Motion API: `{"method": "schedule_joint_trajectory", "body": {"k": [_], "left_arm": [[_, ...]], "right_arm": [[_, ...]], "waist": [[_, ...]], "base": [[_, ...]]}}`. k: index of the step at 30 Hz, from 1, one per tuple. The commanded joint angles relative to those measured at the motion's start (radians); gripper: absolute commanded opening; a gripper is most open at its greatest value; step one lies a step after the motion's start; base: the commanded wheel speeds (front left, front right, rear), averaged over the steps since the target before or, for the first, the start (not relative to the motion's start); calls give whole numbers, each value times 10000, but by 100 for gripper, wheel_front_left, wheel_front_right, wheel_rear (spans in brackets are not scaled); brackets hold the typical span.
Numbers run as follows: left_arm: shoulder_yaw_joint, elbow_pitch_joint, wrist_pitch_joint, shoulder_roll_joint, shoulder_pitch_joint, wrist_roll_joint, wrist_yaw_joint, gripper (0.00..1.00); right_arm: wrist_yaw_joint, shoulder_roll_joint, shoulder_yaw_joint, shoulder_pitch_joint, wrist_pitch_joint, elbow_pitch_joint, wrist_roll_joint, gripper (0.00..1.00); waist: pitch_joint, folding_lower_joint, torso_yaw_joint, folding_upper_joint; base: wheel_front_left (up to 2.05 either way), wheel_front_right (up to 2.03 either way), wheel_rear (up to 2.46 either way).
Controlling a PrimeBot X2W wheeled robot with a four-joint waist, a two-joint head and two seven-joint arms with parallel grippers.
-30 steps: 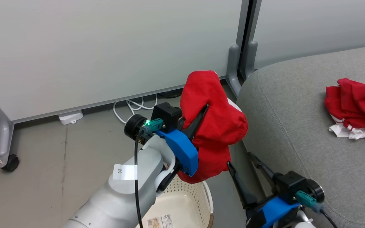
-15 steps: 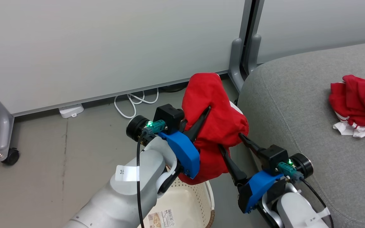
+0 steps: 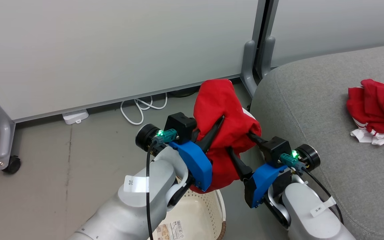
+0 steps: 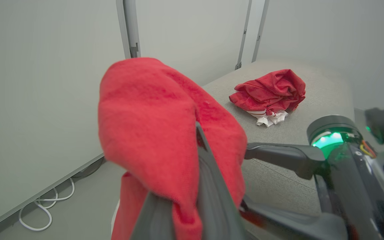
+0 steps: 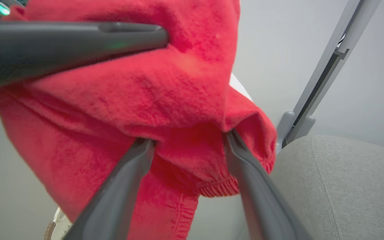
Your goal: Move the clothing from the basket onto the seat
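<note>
At frame centre, left end effector gripping raised red garment, cloth draping over its fingers and hanging just above basket at bottom centre; right end effector reaching in from lower right, jaws spread wide, fingertips touching garment's lower fold, not clamping; second red garment lying crumpled on seat near right edge; white cable lying on floor left of centre.

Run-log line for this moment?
left gripper: jaws shut on red fabric garment | right gripper: jaws open around it | other red garment on grey upholstered seat
</note>
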Motion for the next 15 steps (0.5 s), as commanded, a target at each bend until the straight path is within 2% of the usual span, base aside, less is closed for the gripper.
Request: {"method": "schedule_joint_trajectory", "body": {"k": [1, 15], "left_arm": [[-50, 5, -50, 1, -24, -27, -14, 0], [-275, 186, -51, 1, 10, -261, 57, 0]], "right_arm": [[1, 4, 25, -178, -83, 93, 52, 100], [1, 14, 335, -722, -631, 877, 467, 100]], "waist": [[-4, -1, 0, 0], [-26, -1, -5, 0]], "base": [[0, 0, 0], [0, 0, 0]]}}
